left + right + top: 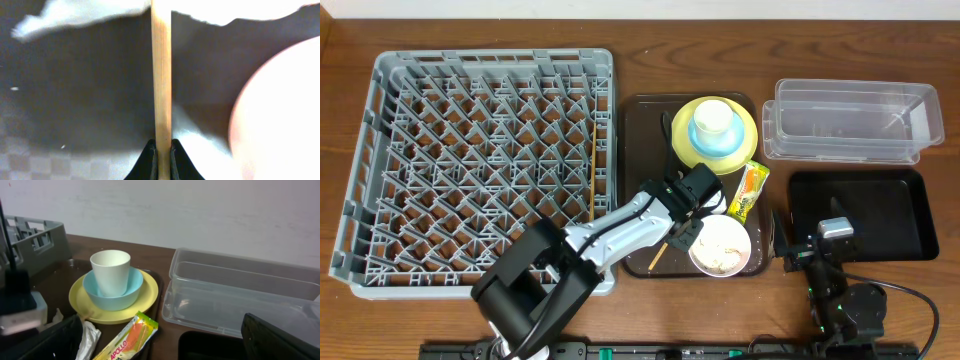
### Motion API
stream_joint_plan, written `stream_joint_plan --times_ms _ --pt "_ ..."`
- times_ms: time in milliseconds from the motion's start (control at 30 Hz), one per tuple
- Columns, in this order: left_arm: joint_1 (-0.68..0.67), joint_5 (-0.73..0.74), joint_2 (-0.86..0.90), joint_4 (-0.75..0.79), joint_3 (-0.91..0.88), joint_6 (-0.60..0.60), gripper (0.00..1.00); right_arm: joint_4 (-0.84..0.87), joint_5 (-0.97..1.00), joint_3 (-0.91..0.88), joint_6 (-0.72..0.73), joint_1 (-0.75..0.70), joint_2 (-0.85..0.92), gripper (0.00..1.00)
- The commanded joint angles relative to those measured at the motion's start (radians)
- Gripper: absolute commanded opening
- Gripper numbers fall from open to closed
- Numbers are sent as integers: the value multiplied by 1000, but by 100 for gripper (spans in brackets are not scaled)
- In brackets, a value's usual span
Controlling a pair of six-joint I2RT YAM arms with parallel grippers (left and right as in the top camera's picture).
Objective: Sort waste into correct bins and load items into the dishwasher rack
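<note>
1. Overhead view: the brown tray (640,120) lies mid-worktop (650,60), and every place below is told from it.
2. The left gripper (161,155) is down over the tray's near half. Its black tips are pressed together on a chopstick (161,75). From the left wrist, the stick runs straight up from between the tips. From above, its free end pokes out toward the tray's near edge.
3. The bowl (720,245) sits at the tray's near right corner, just beside that gripper. It holds whitish scraps (725,258).
4. At the tray's far end lies the plate (748,130). The blue dish (722,147) rests on it, and the cup (713,118) stands upright in the dish.
5. The wrapper (750,190) lies across the tray's right edge, between plate and bowl.
6. From the right wrist, the tissue (89,337) lies crumpled on the tray, touching the wrapper's left side.
7. The rack (480,170) sits just beside the tray's left edge. A second chopstick (593,160) lies in the rack along the side nearest the tray.
8. The tub (850,120) stands to the right of the tray, level with its far end. The black bin (860,215) stands to the right too, level with the near end. Both are apart from the tray.
9. The right gripper (162,330) hangs just off the tray's near right corner. Its fingers are spread wide and hold nothing.
</note>
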Motion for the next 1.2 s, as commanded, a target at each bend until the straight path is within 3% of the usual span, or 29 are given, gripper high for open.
stream_joint_plan --times_ms 0,133,300,500,767,1000,1167 --pt "7 -21 -120 -8 15 -2 6 -4 6 -2 12 -12 -2 99" --pt "23 -94 -246 -35 15 -10 8 -4 6 -2 12 -12 -2 99" --pt "48 -287 -391 -92 15 -10 14 -4 6 -2 12 -12 -2 99" --pt "142 -466 -441 -99 15 -10 15 -4 6 -2 12 -12 -2 99" --pt "331 -441 -371 -94 15 -116 12 -4 6 -2 12 -12 -2 99" --pt "387 -269 -338 -74 14 -114 9 -4 6 -2 12 -12 -2 99" --pt "366 -73 -346 -43 14 -115 13 -4 6 -2 12 -12 -2 99"
